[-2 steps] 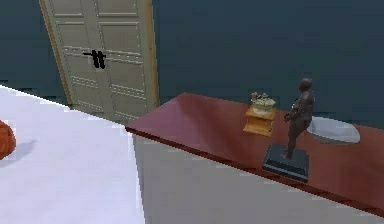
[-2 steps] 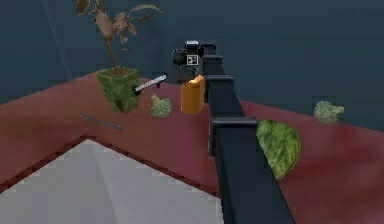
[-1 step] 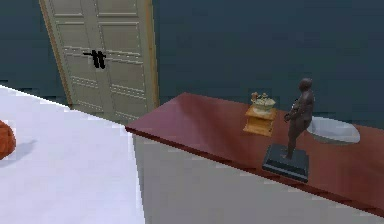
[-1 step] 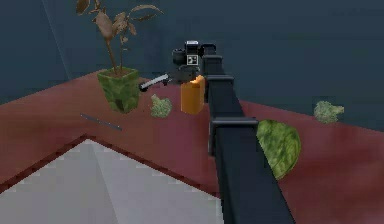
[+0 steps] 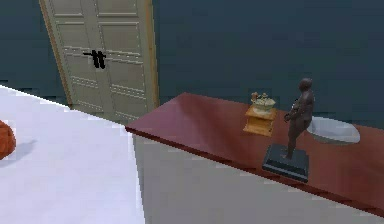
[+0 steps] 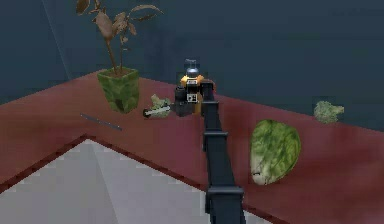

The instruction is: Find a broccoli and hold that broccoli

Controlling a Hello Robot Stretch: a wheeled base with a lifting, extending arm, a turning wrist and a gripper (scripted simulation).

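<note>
End effector (image 6: 160, 108) of mine shows against the red-brown counter (image 6: 60, 110), near a potted plant (image 6: 118, 85); I cannot tell whether it holds anything. The broccoli (image 6: 325, 110), a small, pale-green lumpy head, lies on that counter well apart, beyond a big leafy lettuce (image 6: 273, 150)

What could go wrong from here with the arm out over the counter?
1. Wrong target: the jaws sit at a small pale thing, while the green lumpy piece farther along the counter looks more like broccoli.
2. The potted plant stands close by; it might get knocked.
3. Moving the arm sideways could sweep the pale green head.
</note>
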